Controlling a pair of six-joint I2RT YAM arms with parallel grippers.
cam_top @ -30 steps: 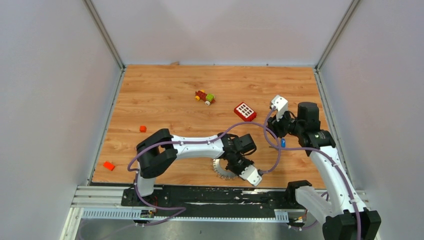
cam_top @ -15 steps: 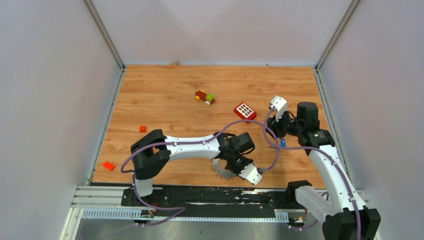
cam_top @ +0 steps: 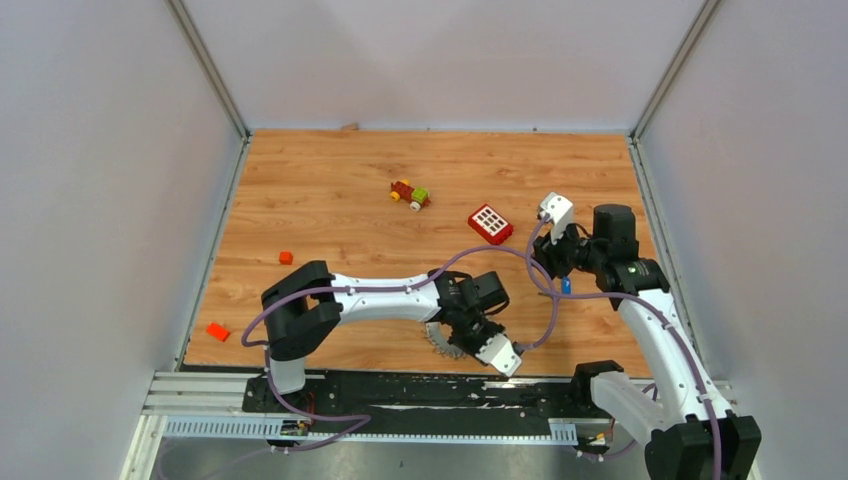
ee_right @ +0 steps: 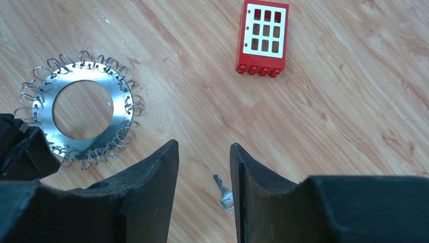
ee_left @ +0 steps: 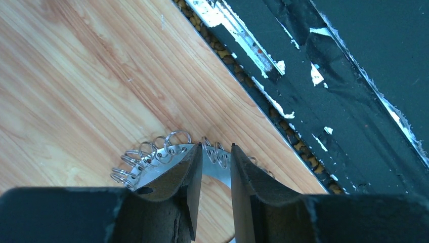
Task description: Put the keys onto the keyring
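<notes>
The keyring (ee_right: 119, 104) lies flat on the tabletop (ee_right: 329, 126). The left end effector (ee_left: 216, 152) is down over the keyring's rim with its fingers narrowly apart, and I cannot tell whether they pinch it. To the right of the keyring the right end effector (ee_right: 203, 147) hangs released and empty above a small key (ee_right: 225, 195). A blue piece (cam_top: 566, 285) also shows right of the keyring, and a red block (ee_right: 262, 38) lies farther back.
</notes>
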